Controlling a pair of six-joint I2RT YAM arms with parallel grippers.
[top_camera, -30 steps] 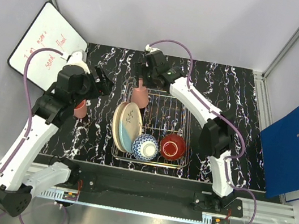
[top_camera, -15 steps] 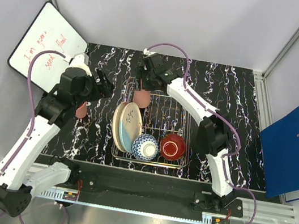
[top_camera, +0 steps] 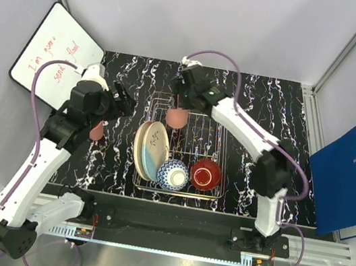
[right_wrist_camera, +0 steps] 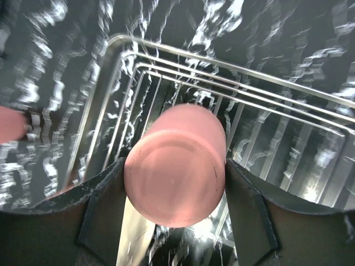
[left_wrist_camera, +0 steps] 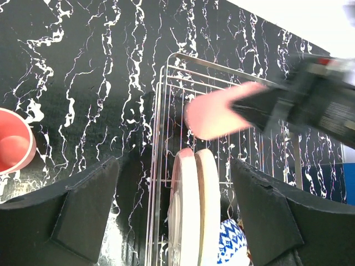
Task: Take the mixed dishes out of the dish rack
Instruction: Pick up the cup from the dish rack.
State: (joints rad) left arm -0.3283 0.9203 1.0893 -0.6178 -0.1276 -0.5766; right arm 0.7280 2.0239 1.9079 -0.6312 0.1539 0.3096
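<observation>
Your right claw (right_wrist_camera: 175,194) has just squeezed the salmon-pink tumbler cup (top_camera: 177,116) and lifts it, with the silver wire dish rack (right_wrist_camera: 233,66) right under it. One more dish is coming out. Your left claw (left_wrist_camera: 175,213) is spread wide, holding nothing.

A black tabletop veined with white marble streaks (top_camera: 269,121) fills the middle of the enclosure, with plain pale walls (top_camera: 204,14) behind and at both sides. A whiteboard (top_camera: 55,51) with red handwriting, too small to read, leans at the left wall by the tabletop's far-left corner. A blue ring binder (top_camera: 348,178) with a white spine label lies to the right, beyond a silver aluminium rail (top_camera: 313,121).
</observation>
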